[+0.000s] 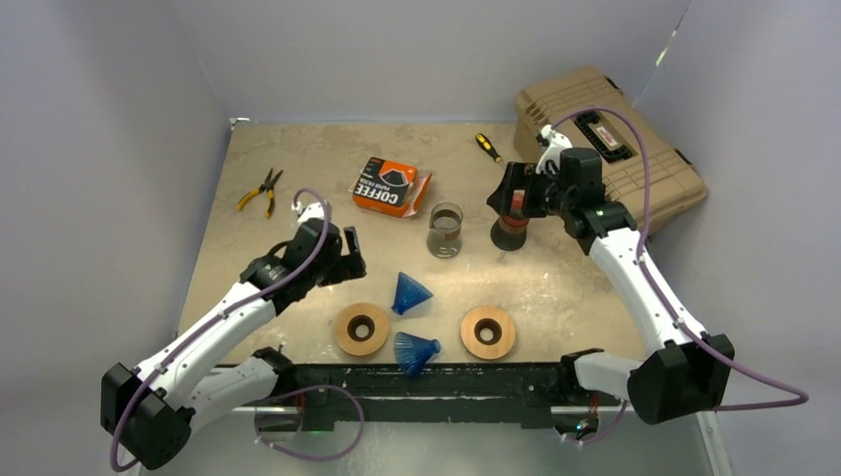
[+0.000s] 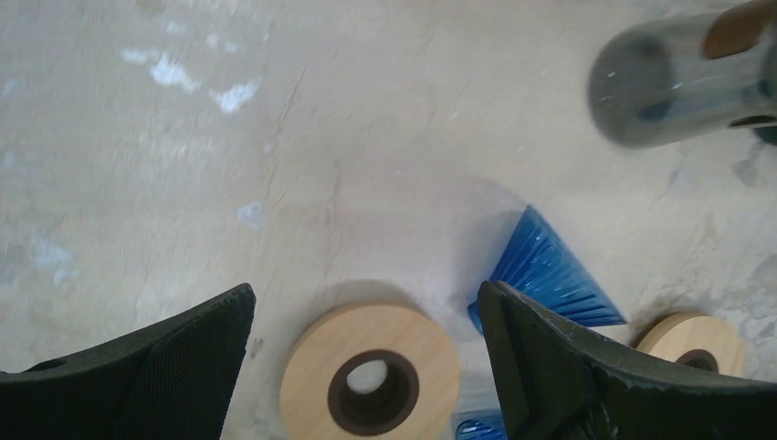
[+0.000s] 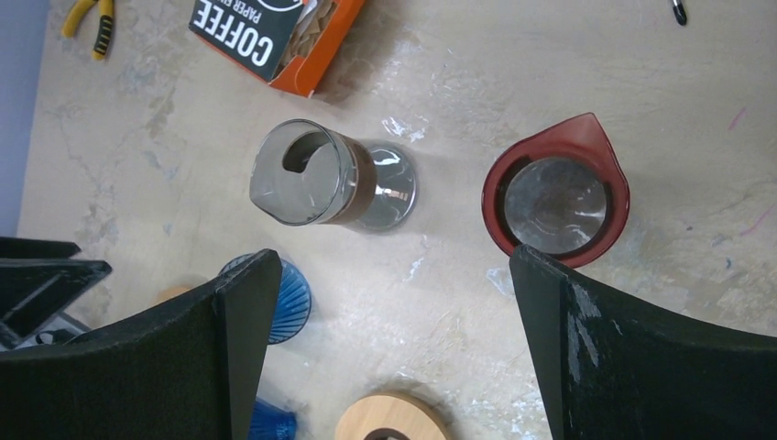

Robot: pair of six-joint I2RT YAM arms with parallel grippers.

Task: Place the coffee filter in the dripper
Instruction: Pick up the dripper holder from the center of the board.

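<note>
An orange box of coffee filters (image 1: 390, 186) lies at the table's middle back; brown paper filters (image 3: 316, 32) show in its open end. Two blue ribbed drippers lie on their sides, one (image 1: 410, 294) mid-table, the other (image 1: 416, 350) near the front edge. My left gripper (image 1: 345, 260) hangs open and empty left of the upper dripper (image 2: 548, 273); in the left wrist view this gripper (image 2: 366, 295) sits over a wooden ring (image 2: 370, 376). My right gripper (image 1: 514, 190) is open and empty above a red-rimmed vessel (image 3: 556, 202), with bare table between the fingers of this gripper (image 3: 394, 261).
Two wooden rings (image 1: 360, 328) (image 1: 487, 332) sit near the front edge. A glass carafe (image 1: 445, 229) stands between box and red vessel (image 1: 513, 226). Yellow pliers (image 1: 260, 191) lie far left, a screwdriver (image 1: 488, 148) at the back, a tan case (image 1: 610, 149) at back right.
</note>
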